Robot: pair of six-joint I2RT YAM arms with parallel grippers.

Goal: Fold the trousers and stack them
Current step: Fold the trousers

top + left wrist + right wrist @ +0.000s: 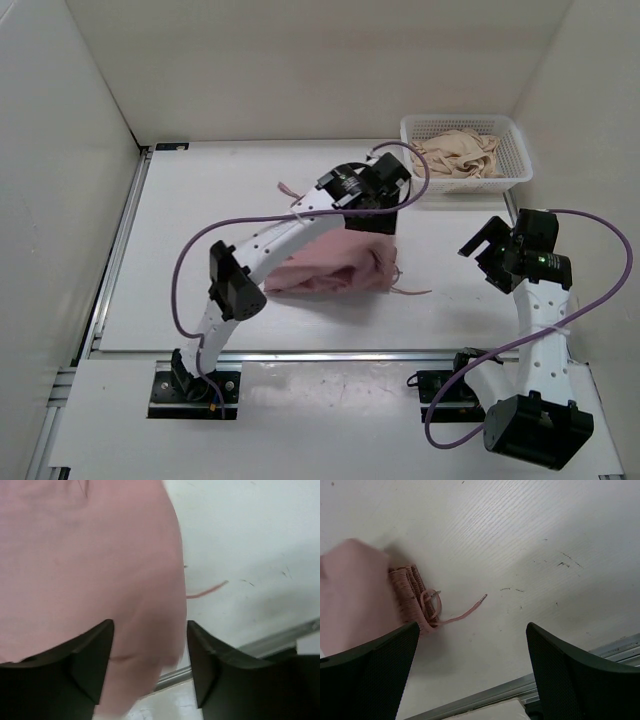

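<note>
Pink trousers (335, 265) lie partly folded in the middle of the table, ribbed waistband and drawstring (455, 614) at their right end. My left gripper (378, 212) hangs over the trousers' far right corner. In the left wrist view its fingers (149, 647) stand open, with a hanging fold of the pink trousers (90, 565) between them; the fold is close to the left finger and clear of the right one. My right gripper (484, 246) hovers to the right of the trousers, open (472, 647) and holding nothing, above bare table.
A white mesh basket (520, 150) at the back right holds crumpled beige trousers (460, 152). The metal rail (330, 353) runs along the table's near edge. White walls close in the left, back and right sides.
</note>
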